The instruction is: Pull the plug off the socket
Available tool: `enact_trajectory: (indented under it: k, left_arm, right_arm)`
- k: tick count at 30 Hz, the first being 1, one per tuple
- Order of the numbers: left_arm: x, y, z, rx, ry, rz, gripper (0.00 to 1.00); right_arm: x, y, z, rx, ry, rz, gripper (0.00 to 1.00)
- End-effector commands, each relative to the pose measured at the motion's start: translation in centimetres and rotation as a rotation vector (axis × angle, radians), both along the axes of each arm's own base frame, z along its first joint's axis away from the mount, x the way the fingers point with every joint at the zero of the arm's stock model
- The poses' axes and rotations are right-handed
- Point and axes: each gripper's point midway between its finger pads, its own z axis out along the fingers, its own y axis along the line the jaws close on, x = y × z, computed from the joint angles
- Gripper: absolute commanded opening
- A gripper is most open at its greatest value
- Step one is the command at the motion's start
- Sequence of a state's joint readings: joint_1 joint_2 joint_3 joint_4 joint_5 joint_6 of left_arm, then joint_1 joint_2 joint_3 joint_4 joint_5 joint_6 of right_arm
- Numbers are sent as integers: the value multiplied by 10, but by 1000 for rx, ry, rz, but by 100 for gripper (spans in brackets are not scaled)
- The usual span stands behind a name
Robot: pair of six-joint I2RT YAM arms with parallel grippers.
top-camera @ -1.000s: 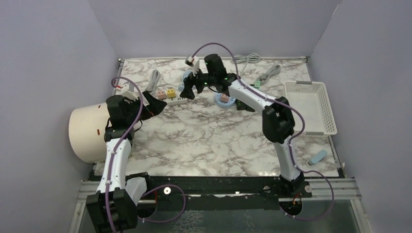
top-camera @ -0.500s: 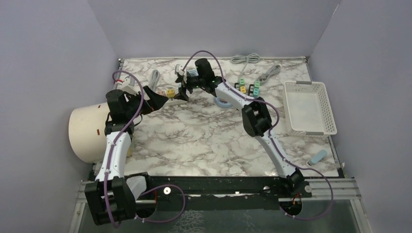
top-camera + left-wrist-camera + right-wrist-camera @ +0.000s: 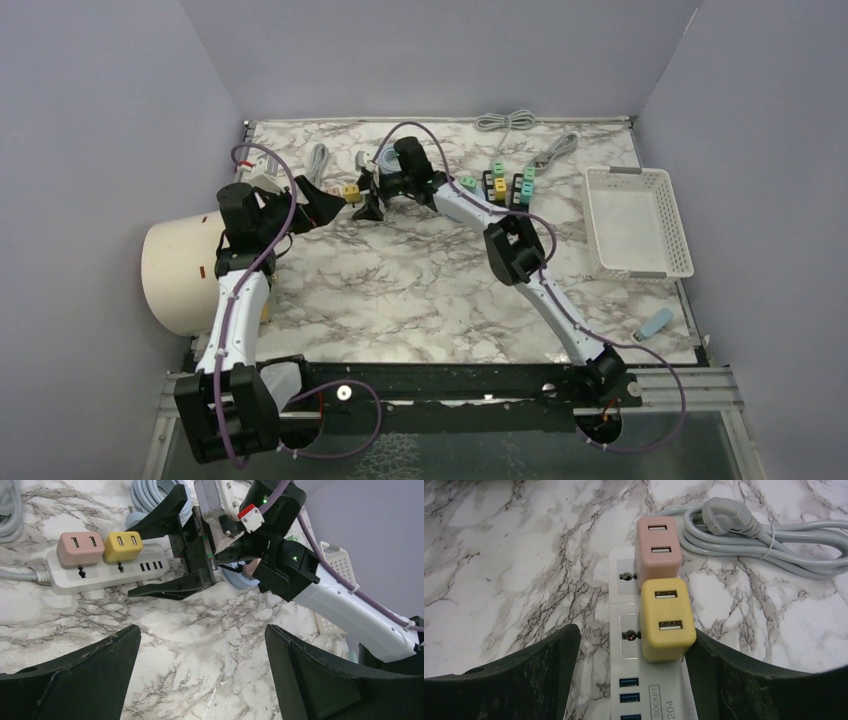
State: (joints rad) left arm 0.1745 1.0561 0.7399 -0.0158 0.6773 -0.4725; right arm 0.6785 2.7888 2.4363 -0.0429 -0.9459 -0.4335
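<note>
Straddling the white power strip (image 3: 624,611), right gripper (image 3: 631,632) stands wide open, gripping nothing; yellow plug (image 3: 666,620) sits between its fingers, seated in the strip beside the pink plug (image 3: 659,545). Left gripper (image 3: 202,630) hovers nearby over the marble table (image 3: 400,280), wide open, empty.

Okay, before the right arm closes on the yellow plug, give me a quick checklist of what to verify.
1. Right gripper open: ok, jaws spread either side of the power strip.
2. Yellow plug between the jaws: ok, though off-centre.
3. Yellow plug seated in the strip: ok, next to the pink plug.
4. Strip held down: not ok; the left gripper is open, short of the strip, holding nothing.
5. Grey cable away from the jaws: ok.
</note>
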Motion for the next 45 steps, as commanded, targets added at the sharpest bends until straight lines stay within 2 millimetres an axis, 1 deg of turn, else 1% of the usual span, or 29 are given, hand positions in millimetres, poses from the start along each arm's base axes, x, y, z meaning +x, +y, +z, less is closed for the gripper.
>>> enact_trajectory:
  k: [1,2,3,5,6,7,9,10,12,13,14,16,18,19,20,22,23,25,28,32,35,37,39,40,41,42,44,45]
  left_arm:
    - [-10,-6,-2,-33,1,-18,97]
    - [-11,-5,-9,-48,29,6,97]
    - [-12,-4,-19,-73,68,30,97]
    - [-15,-2,-40,-114,135,75,97]
    - [-16,-1,-50,-130,166,97,97]
    - [-17,1,-59,-144,192,118,97]
    - [-16,4,-69,-161,217,156,97]
    - [-14,6,-73,-167,225,174,97]
    - [-7,9,-76,-183,225,196,97]
    - [-3,9,-76,-194,222,200,97]
    - [2,9,-76,-207,223,202,97]
    - [14,10,-81,-233,232,208,97]
    - [27,7,-84,-273,219,191,97]
    - [33,4,-86,-285,211,179,97]
    - [41,0,-88,-285,211,166,97]
    - [54,-10,-101,-279,251,128,97]
    - [59,-15,-108,-283,274,113,97]
    - [68,-20,-113,-288,274,117,96]
    - [81,-24,-109,-308,232,148,96]
    - [91,-24,-89,-375,133,185,96]
    - [92,-33,-71,-420,62,142,96]
    - [93,-41,-70,-432,61,116,96]
    - [95,-46,-74,-442,70,109,96]
    - [96,-49,-75,-453,74,102,93]
    - [98,-52,-80,-469,88,94,88]
    - [99,-56,-82,-487,98,82,80]
    - [100,-63,-80,-515,92,62,55]
    - [101,-66,-79,-522,92,58,39]
  right_arm:
    - [-13,19,11,64,-3,55,76]
    - [-12,20,12,74,1,53,72]
    - [-12,21,15,88,-1,52,66]
    - [-9,25,20,110,-3,35,50]
    - [-7,26,21,118,-7,25,45]
    - [-5,26,22,124,-12,17,37]
    - [0,27,25,127,-23,-13,4]
    - [3,26,26,126,-19,-36,1]
    - [11,20,38,137,-12,-102,1]
    - [15,16,48,154,-5,-140,1]
    - [18,11,64,187,8,-170,1]
    - [18,-2,89,232,44,-193,1]
    - [9,-11,110,268,92,-187,1]
    - [1,-14,119,280,107,-168,1]
    - [-12,-15,126,289,127,-132,1]
    - [-28,-18,142,321,145,-112,1]
    - [-32,-21,148,339,153,-119,1]
    - [-38,-28,159,369,153,-139,1]
    - [-46,-33,167,355,157,-125,1]
    - [-62,-40,170,332,171,-87,1]
    - [-68,-48,163,308,173,-106,1]
    - [-71,-53,161,294,174,-109,1]
    - [-80,-56,163,281,184,-75,1]
    - [-86,-57,164,277,194,-53,1]
    - [-89,-58,167,279,202,-42,1]
    - [-92,-60,170,283,207,-34,1]
    - [-99,-62,181,297,204,-16,1]
    - [-102,-64,186,302,202,-7,1]
